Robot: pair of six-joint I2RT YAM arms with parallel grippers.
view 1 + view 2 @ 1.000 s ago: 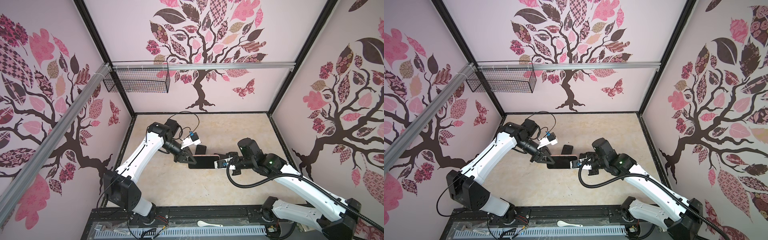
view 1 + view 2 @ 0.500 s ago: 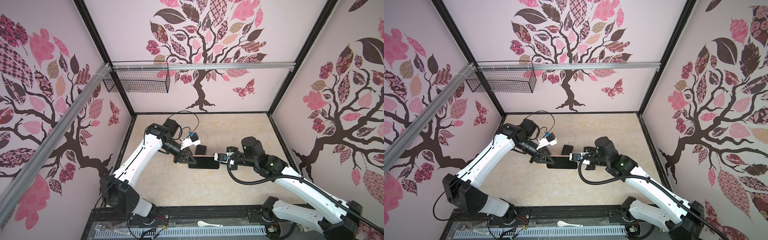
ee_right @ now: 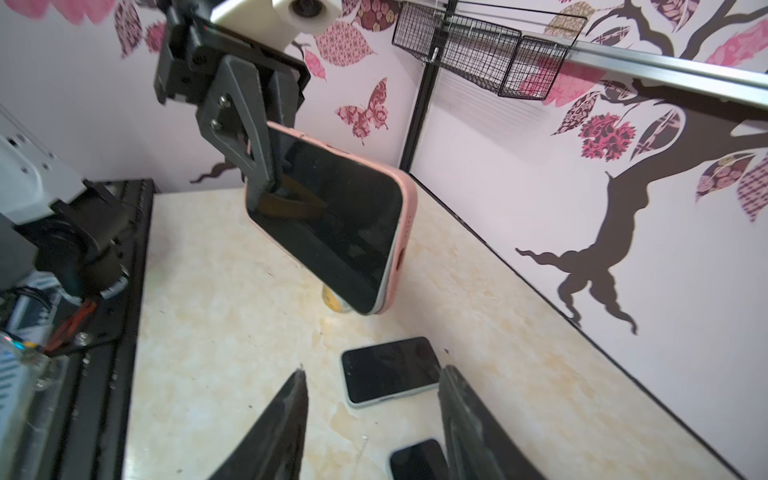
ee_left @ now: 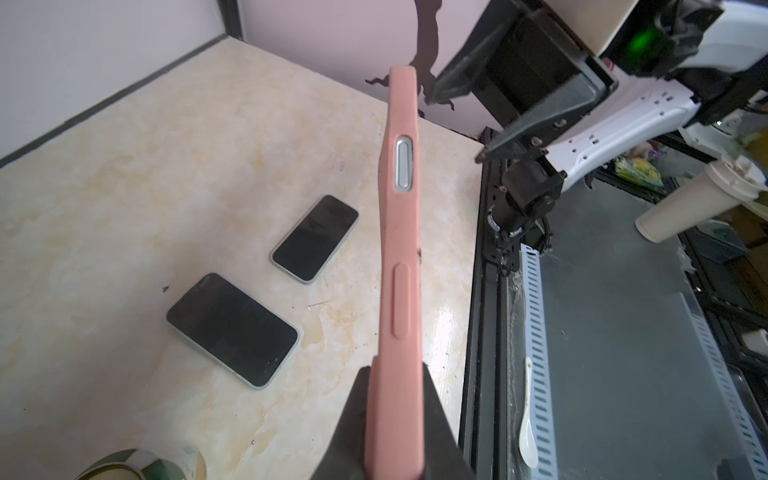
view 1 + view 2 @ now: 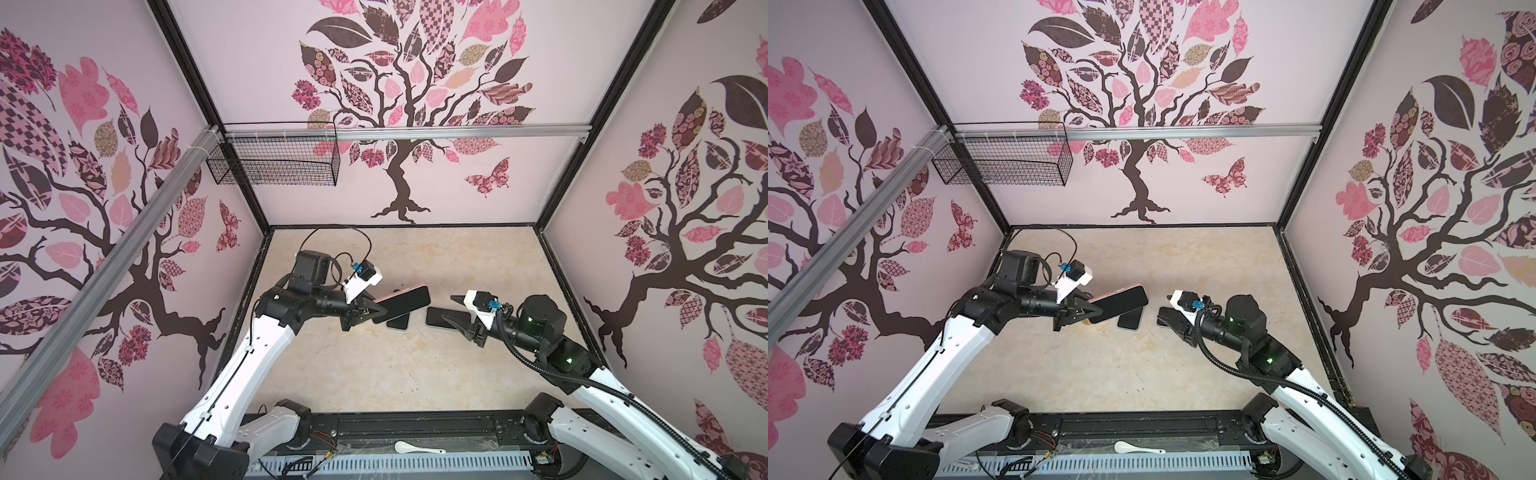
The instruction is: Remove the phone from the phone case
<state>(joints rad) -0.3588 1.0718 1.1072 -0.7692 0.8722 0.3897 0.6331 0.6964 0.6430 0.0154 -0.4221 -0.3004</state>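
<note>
Left wrist view first: the left gripper [image 4: 395,374] is clamped on one end of the pink phone case [image 4: 401,249], seen edge-on and lifted clear of the table [image 4: 124,166]. Over to the right wrist view, and the phone [image 3: 332,216] is seated in that case, dark screen tilted. A pale rim shows between screen and pink lip at the free end. In both top views the cased phone hangs near the table's centre, the left arm reaching in from nine o'clock. At three o'clock of it, and apart, the right gripper [image 5: 449,307] has its jaws spread, holding nothing. A bare phone [image 5: 398,322] lies flat at five o'clock of the case. A second bare phone [image 5: 440,318] lies under the right gripper's fingers.
</note>
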